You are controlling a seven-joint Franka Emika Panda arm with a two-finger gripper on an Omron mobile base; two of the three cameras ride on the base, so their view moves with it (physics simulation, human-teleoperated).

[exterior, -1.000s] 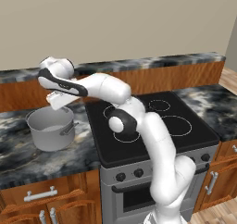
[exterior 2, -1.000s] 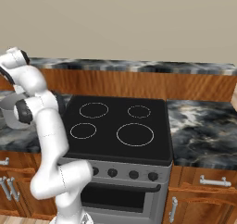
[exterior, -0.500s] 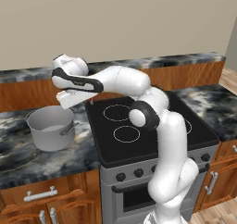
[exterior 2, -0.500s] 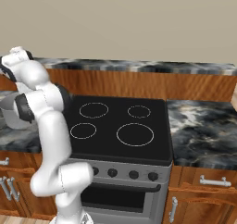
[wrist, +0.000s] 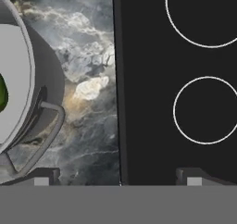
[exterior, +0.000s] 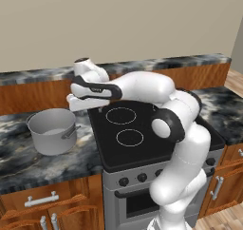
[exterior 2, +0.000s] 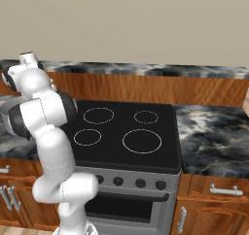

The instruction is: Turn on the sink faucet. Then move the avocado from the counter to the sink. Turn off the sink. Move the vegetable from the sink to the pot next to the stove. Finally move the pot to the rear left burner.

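Note:
The grey pot [exterior: 52, 129] stands on the marble counter [exterior: 19, 153] left of the black stove [exterior: 142, 143]. In the hand view a green sliver of the avocado [wrist: 2, 94] lies inside the pot [wrist: 28, 61], whose side handle [wrist: 52, 126] points toward the stove. My gripper [exterior: 76, 104] hangs open and empty over the strip of counter between pot and stove edge; its fingertips [wrist: 41, 179] straddle that edge. The rear left burner [exterior: 121, 115] is bare, also seen in the right base view [exterior 2: 98, 115]. The sink and faucet are out of view.
My own arm arches over the stove's left half [exterior: 142, 86]. A wooden backsplash [exterior: 28, 98] and the wall run behind the counter. More marble counter [exterior 2: 209, 137] lies right of the stove. Two burner rings [wrist: 208, 109] lie to the right in the hand view.
The hand has swung right, from above the pot to the gap between pot and stove. The jaws stayed open, and the pot has not moved.

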